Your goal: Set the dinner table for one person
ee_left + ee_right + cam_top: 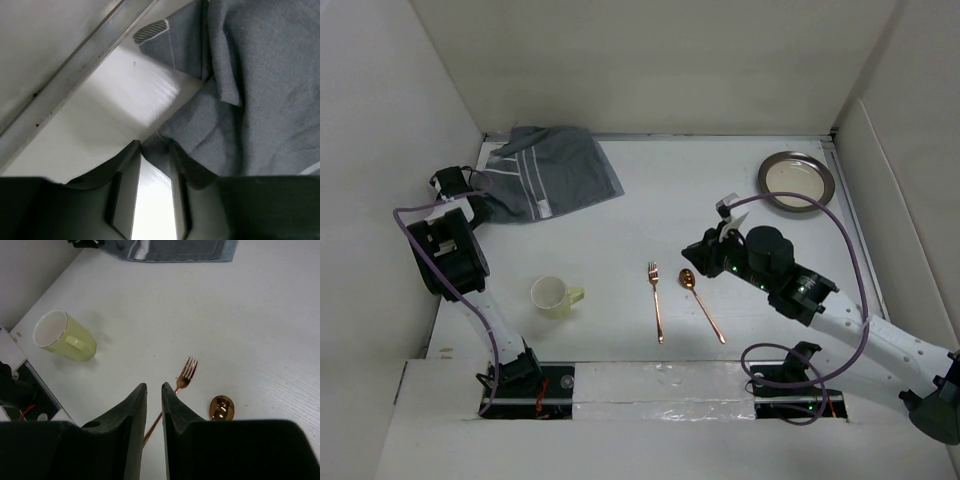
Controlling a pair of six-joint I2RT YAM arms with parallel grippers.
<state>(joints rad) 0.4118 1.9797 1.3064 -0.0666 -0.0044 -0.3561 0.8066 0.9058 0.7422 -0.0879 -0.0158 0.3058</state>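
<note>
The white dinner table [620,235] carries a dark grey striped cloth mat [555,172] at the back left, rumpled at its left corner. My left gripper [472,186] is at that corner; in the left wrist view its jaws [153,145] pinch the mat's edge [240,115]. A pale green mug [553,296] stands front left. A copper fork [656,300] and copper spoon [703,303] lie side by side at front centre. My right gripper [698,250] hovers above them, slightly open and empty [154,386], with the fork [186,372] just beyond its tips.
A round metal plate [796,181] sits at the back right corner. White walls enclose the table on the left, back and right. The mug [62,337] and spoon bowl [221,407] also show in the right wrist view. A purple cable loops over the right arm.
</note>
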